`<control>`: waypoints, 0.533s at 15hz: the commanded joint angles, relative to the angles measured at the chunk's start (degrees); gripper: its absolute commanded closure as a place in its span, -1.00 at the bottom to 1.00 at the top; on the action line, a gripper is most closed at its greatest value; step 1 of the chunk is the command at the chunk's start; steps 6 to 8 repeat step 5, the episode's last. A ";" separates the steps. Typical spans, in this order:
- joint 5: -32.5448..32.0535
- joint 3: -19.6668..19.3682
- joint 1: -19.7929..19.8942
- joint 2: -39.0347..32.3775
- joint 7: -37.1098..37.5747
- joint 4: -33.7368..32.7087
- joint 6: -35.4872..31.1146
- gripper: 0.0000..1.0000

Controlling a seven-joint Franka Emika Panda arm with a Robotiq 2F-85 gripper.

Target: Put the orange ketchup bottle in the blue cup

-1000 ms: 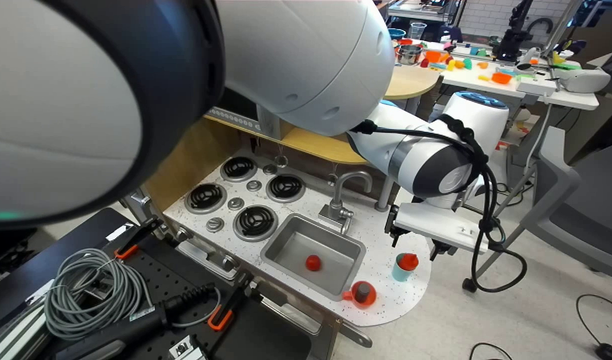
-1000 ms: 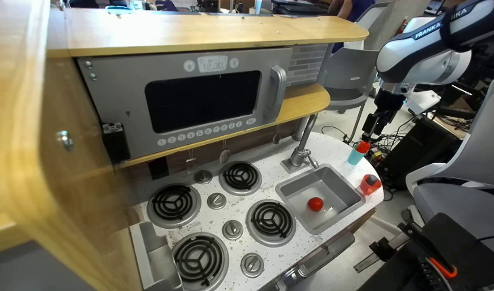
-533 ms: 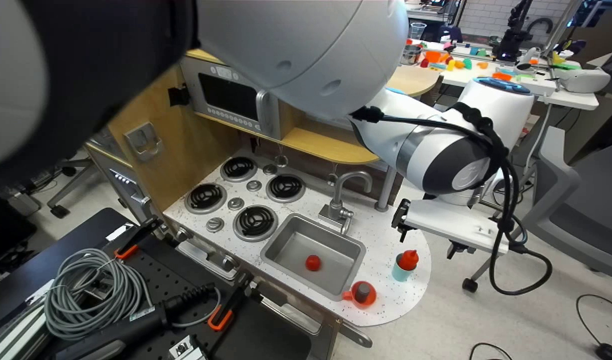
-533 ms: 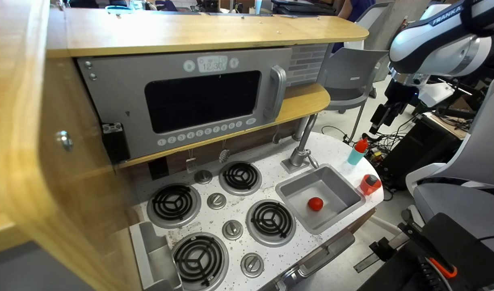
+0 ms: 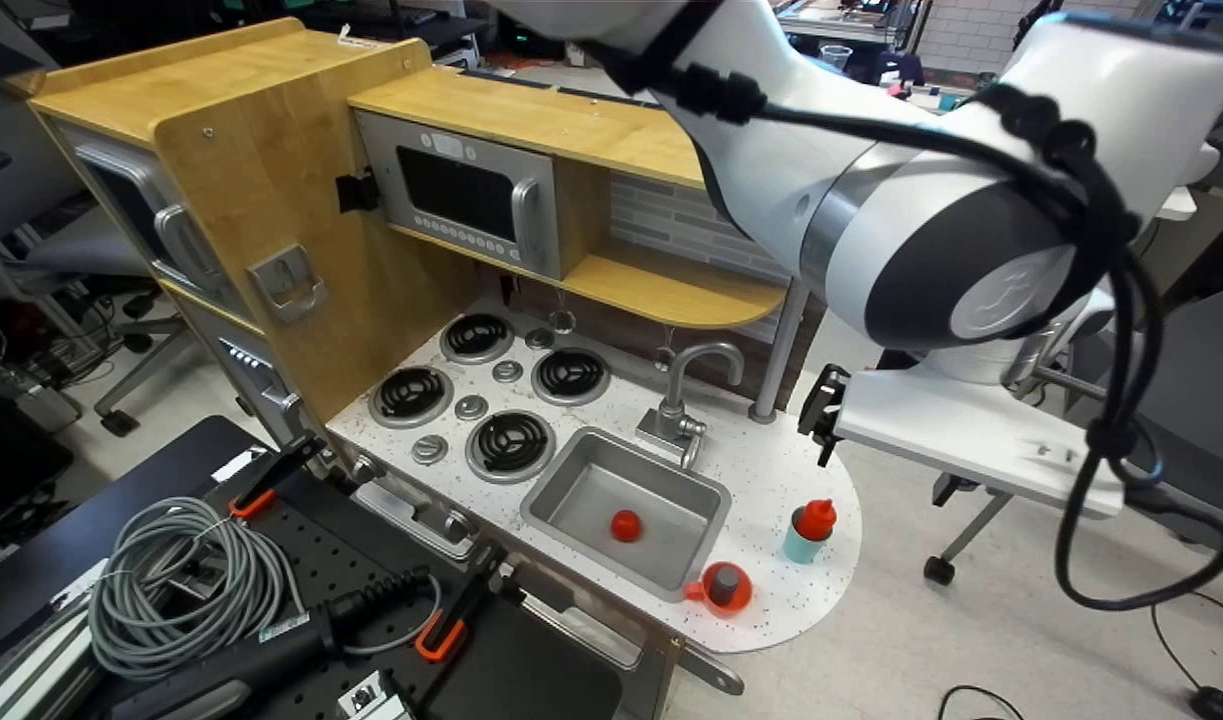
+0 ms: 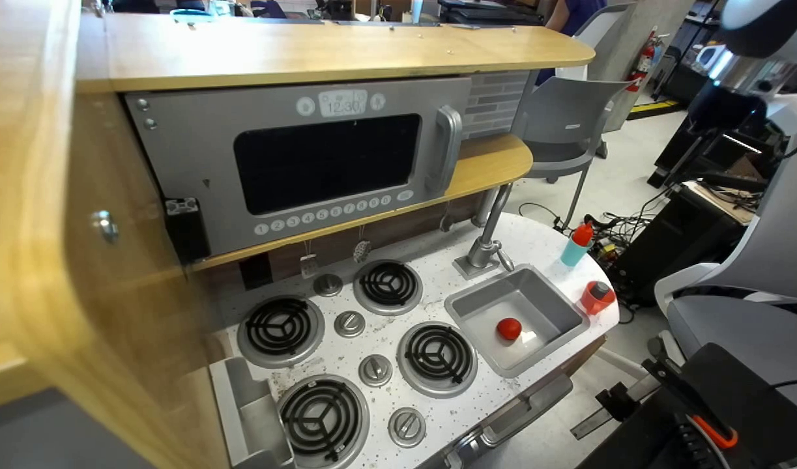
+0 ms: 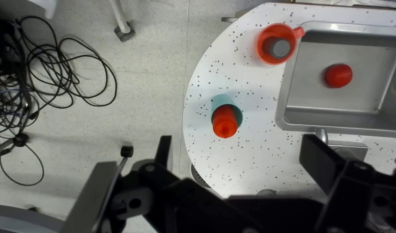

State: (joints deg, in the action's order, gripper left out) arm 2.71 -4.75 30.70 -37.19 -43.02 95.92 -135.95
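1. Bottle [image 7: 225, 126] is inside the cup [image 7: 221, 98], tip upward, and its upper part comes out of it.
2. The cup stands on the white counter [image 7: 259, 161], near its curved edge.
3. The gripper [image 7: 238, 142] is spread wide, its fingers [image 7: 321, 161] well apart, away from bottle and cup.
4. The mug [image 7: 282, 29] is just beside the sink [image 7: 372, 97], with a grey thing [image 7: 280, 48] inside.
5. A red ball [image 7: 339, 75] is in the sink.

the orange ketchup bottle [image 7: 224, 123] stands tip up inside the round blue cup [image 5: 799, 548], rising above its rim, the cup upright on the speckled white counter [image 7: 253, 155] near the curved edge.
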 commanded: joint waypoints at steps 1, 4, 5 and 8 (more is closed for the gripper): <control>0.57 -0.62 0.05 2.05 -1.28 1.44 0.29 -1.00; 0.79 -0.85 0.49 5.15 -2.50 4.59 0.30 -1.00; 0.80 -0.81 0.47 5.18 -2.51 4.90 0.30 -1.00; 0.80 -0.81 0.47 5.18 -2.51 4.90 0.30 -1.00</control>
